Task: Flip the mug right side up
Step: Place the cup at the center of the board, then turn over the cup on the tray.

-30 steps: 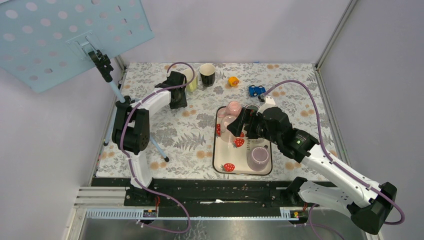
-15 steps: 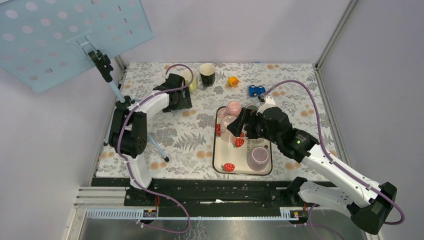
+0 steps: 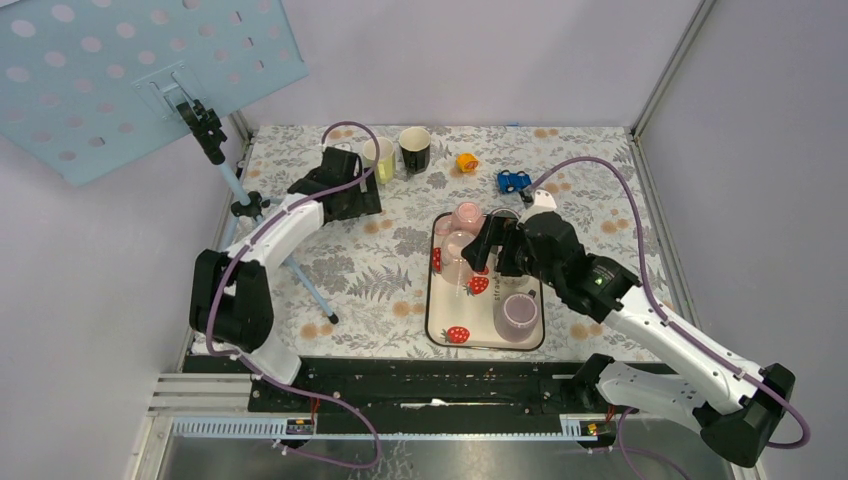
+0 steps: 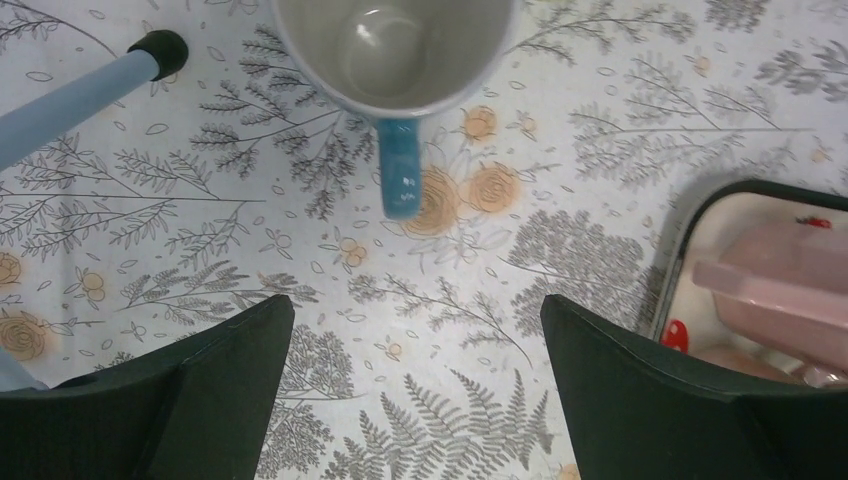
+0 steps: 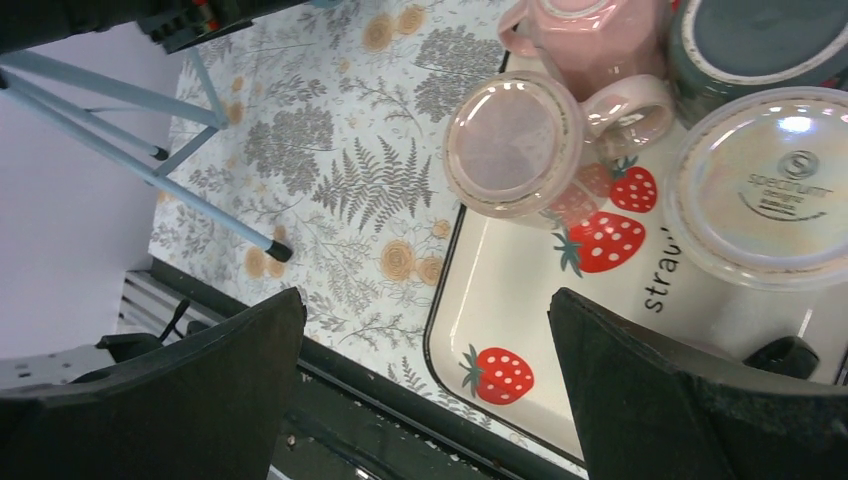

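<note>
Right pincer (image 5: 425,310) is held wide open, empty; left pincer (image 4: 415,320) likewise. Inverted glossy pink ceramic mug (image 5: 513,143) is seen just ahead of the right one, on strawberry-print tray (image 5: 520,300). Judged rigid, slippery, breakable; grip across body is advised.

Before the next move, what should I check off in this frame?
1. Right gripper open, empty: ok.
2. Pink cup base-up in the tray, ahead of the right gripper: ok.
3. Finger room around that cup, with the pink mug handle close beside it: cannot tell.
4. Left gripper open, empty: ok.
5. Blue-handled mug upright on the table: ok.
</note>
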